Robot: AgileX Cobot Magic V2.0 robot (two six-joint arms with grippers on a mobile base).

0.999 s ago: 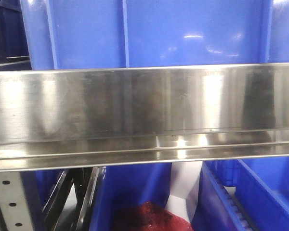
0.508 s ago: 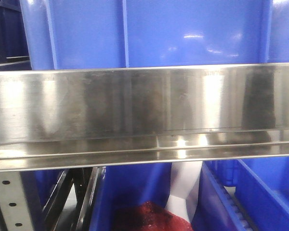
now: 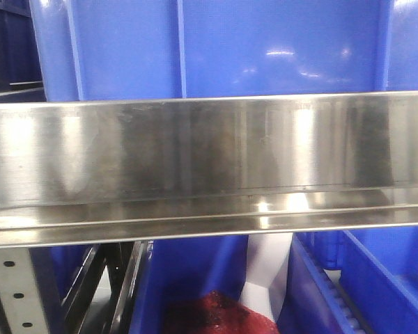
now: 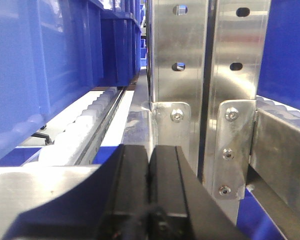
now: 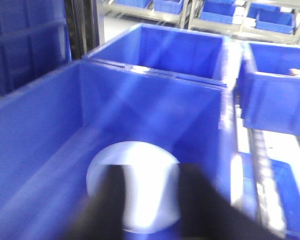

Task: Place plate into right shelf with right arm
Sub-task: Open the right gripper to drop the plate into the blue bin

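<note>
Over on the left wrist view, the left gripper has its fingers pressed shut with nothing between them, parked just in front of the upright, with blue bins lined along the roller track. Front view is basically all rail, with a blue bin above it and something red below, so no help there. Right wrist view is the useful one: the white plate sits low inside a deep blue bin, and the right gripper is a dark blur over it. Honestly can't tell if those fingers are gripping it or have let go. If it's me, I'd keep the plate flat, centred away from the walls, release only once it's resting on the floor, then lift straight up.
</note>
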